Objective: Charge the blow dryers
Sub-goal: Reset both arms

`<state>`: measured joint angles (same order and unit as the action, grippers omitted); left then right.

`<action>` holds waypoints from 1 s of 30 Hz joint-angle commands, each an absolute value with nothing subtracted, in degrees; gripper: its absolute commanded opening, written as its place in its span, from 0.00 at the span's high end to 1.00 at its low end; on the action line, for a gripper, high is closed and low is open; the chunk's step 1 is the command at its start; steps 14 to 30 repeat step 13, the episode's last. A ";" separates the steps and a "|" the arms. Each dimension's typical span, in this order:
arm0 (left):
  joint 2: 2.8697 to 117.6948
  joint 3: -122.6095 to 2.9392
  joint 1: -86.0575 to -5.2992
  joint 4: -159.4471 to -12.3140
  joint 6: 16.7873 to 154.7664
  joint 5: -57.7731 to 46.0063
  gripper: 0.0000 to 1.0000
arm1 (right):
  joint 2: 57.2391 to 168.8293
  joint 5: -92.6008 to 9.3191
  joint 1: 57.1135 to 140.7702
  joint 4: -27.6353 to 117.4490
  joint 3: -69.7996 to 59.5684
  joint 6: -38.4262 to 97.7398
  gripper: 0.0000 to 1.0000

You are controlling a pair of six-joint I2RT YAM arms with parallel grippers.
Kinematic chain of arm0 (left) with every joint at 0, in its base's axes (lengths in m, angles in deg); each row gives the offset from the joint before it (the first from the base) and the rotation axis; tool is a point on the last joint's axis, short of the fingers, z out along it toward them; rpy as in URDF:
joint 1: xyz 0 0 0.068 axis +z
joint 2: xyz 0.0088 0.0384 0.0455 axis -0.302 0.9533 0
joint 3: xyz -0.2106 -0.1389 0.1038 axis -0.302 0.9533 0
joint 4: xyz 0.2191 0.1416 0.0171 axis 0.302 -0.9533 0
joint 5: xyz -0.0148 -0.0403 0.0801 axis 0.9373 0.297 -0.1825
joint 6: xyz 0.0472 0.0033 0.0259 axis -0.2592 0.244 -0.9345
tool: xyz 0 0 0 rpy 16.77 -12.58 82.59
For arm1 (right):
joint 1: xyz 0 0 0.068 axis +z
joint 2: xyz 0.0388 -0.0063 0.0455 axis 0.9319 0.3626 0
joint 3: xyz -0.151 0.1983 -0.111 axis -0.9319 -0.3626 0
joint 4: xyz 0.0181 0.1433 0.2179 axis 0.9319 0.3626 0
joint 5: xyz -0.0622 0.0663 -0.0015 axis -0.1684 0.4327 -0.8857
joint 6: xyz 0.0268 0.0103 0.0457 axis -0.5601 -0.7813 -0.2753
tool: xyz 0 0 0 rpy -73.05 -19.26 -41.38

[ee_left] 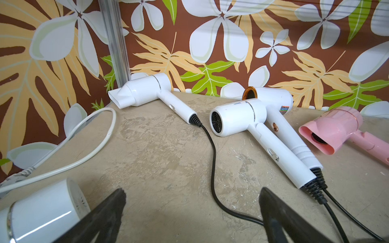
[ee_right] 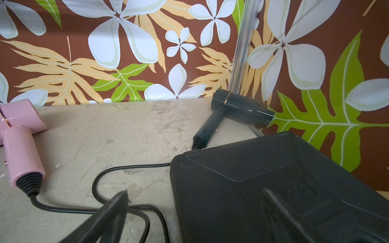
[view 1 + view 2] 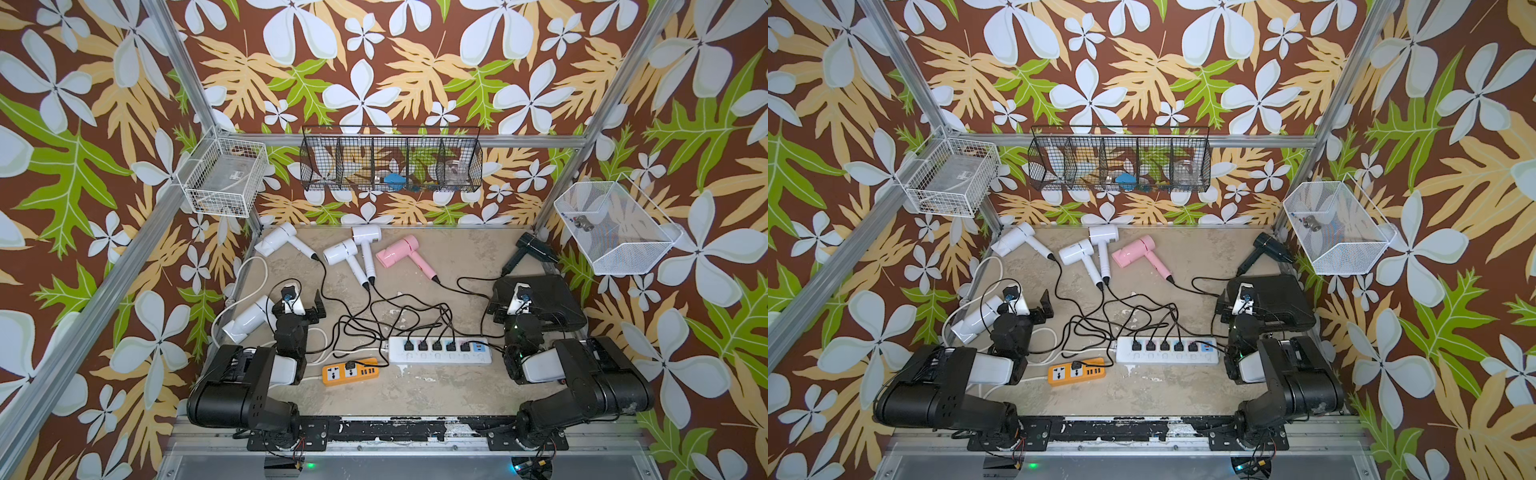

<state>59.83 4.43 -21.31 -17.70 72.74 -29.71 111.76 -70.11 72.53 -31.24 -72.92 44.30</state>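
Four white blow dryers [image 3: 276, 241] [image 3: 340, 252] [image 3: 367, 235] [image 3: 249, 320], one pink blow dryer [image 3: 401, 251] and one black blow dryer [image 3: 530, 247] — six in all. Two strips from where I stand: one long white power strip [image 3: 440, 358] carrying five black plugs [image 3: 409, 345] [image 3: 423, 345] [image 3: 436, 345] [image 3: 451, 345] [image 3: 465, 346], one small orange power strip [image 3: 365, 372] carrying a single plug [image 3: 352, 365]. Two white wire baskets [image 3: 224, 178] [image 3: 615, 228] and one black wire basket [image 3: 390, 162] with five compartments — three baskets. One black case [image 3: 540, 299], two robot arms [image 3: 232, 390] [image 3: 598, 378]

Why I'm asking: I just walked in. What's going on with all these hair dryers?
Nothing is being handled: the left gripper and right gripper hang open and empty. Six blow dryers lie on the table. Five plugs sit in the white power strip, one in the orange power strip, so plugging looks done.
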 commanded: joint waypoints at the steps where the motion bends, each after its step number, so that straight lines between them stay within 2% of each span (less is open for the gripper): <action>1: 59.81 4.37 -21.41 -16.08 72.42 -29.81 0.00 | 111.64 -69.97 72.61 -33.33 -72.96 44.32 0.00; 30: 59.74 4.41 -21.43 -16.07 72.34 -29.76 0.00 | 111.62 -69.92 72.61 -33.29 -72.96 44.29 0.00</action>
